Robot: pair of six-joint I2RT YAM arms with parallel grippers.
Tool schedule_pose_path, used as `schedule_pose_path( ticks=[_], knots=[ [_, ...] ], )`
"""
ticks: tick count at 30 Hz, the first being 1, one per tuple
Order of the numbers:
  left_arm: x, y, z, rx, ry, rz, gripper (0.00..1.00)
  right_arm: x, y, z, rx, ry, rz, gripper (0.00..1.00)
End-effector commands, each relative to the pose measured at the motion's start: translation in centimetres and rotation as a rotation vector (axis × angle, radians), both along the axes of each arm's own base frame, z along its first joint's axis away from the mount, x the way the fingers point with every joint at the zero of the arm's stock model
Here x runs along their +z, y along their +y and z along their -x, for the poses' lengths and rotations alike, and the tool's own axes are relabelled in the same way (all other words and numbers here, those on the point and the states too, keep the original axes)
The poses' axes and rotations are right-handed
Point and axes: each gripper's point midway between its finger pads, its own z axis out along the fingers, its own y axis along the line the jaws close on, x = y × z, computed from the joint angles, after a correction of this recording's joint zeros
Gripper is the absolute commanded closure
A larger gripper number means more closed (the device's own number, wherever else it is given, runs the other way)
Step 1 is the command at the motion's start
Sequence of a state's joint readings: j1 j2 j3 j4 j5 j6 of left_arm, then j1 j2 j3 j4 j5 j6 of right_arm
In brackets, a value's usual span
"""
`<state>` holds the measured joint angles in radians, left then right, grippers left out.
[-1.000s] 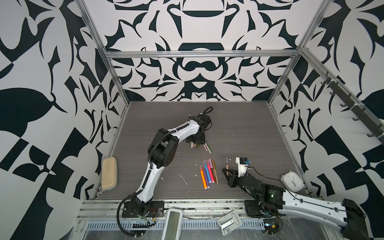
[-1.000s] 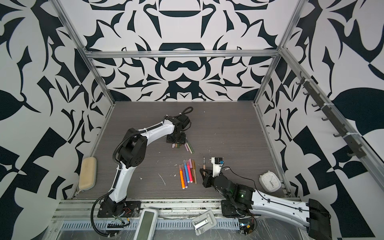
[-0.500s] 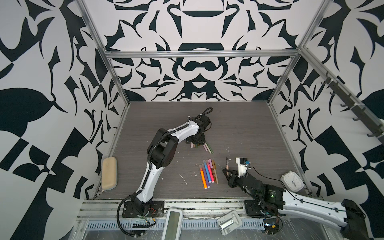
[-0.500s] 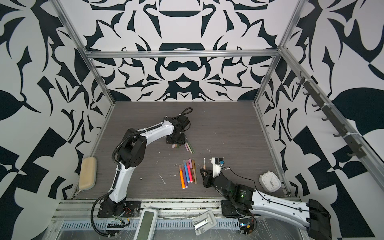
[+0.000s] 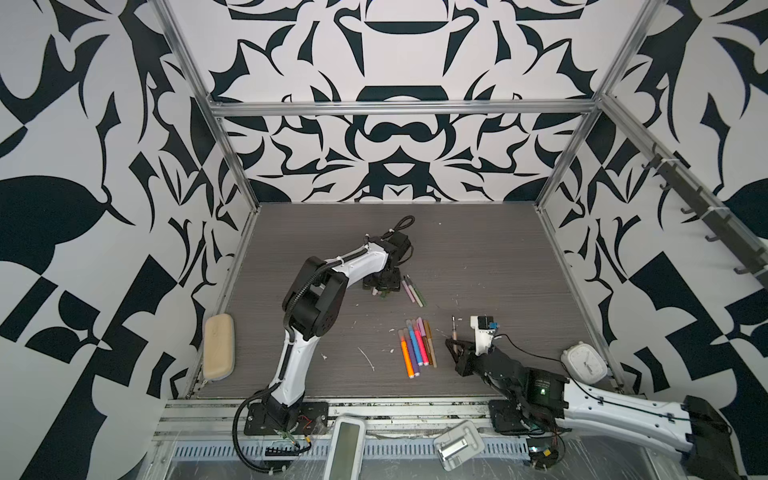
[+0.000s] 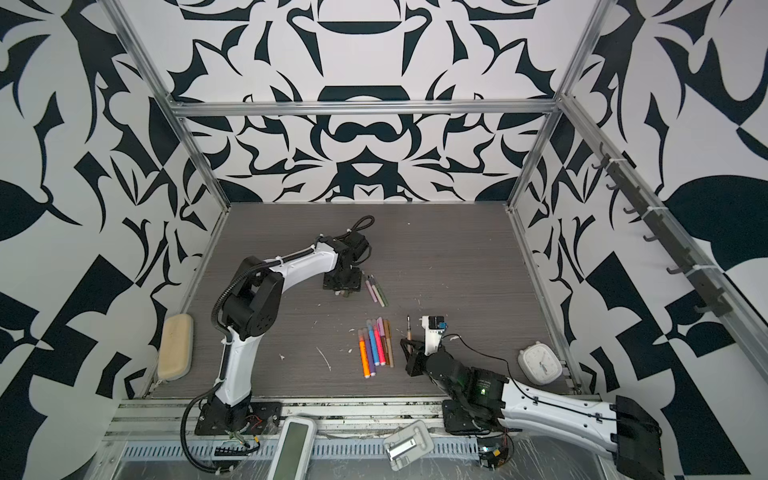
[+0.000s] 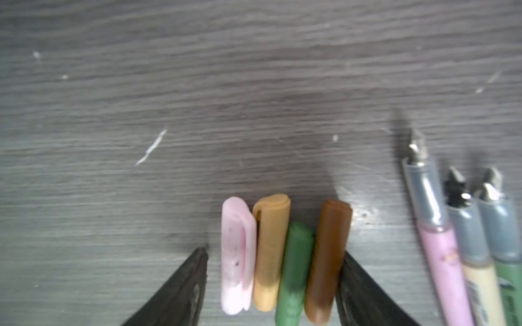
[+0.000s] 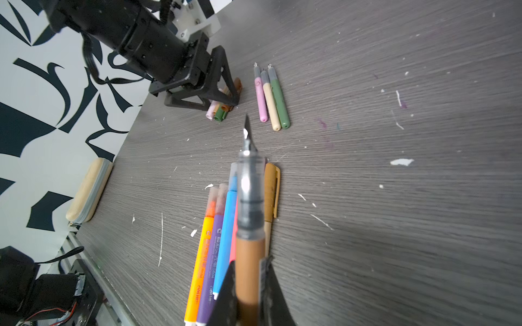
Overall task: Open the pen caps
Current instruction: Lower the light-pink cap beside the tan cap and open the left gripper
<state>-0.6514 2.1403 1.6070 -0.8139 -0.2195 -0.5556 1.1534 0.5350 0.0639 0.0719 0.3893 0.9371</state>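
Note:
Four loose pen caps lie side by side on the table: pink (image 7: pixel 237 254), tan (image 7: pixel 271 248), green (image 7: pixel 296 268) and brown (image 7: pixel 329 254). My left gripper (image 7: pixel 274 252) stands open over them, its fingers either side of the row; one finger (image 7: pixel 356 282) is against the brown cap. In both top views it reaches down at the table's middle (image 5: pixel 382 291) (image 6: pixel 343 291). Beside the caps lie three uncapped pens (image 8: pixel 271 98) (image 5: pixel 413 291). My right gripper (image 8: pixel 250 261) (image 5: pixel 455 349) is shut on an uncapped brown pen (image 8: pixel 248 254) (image 6: pixel 409 328), nib pointing away.
A row of capped pens (image 5: pixel 415 347) (image 8: pixel 214 225), orange, purple, blue, pink and tan, lies just left of my right gripper. A beige pencil case (image 5: pixel 219 351) sits at the left edge and a white clock (image 5: pixel 584 368) at the right front corner. White scraps dot the tabletop.

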Motion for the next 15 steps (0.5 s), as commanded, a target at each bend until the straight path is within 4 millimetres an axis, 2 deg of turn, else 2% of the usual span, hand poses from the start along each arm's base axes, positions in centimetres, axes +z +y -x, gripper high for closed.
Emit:
schedule_pose_path(
  ticks=[1, 10, 15],
  knots=[
    [-1.2, 2.6, 1.4, 0.018, 0.061, -0.06, 0.28, 1.3, 0.3, -0.5, -0.021, -0.025, -0.036, 1.0],
    [-1.9, 4.8, 1.8, 0.074, 0.086, -0.049, 0.28, 1.3, 0.4, -0.6, -0.023, -0.023, -0.031, 1.0],
    [-2.2, 5.1, 1.3, 0.114, 0.078, -0.005, 0.28, 1.3, 0.4, -0.6, -0.023, -0.023, -0.03, 1.0]
  ],
)
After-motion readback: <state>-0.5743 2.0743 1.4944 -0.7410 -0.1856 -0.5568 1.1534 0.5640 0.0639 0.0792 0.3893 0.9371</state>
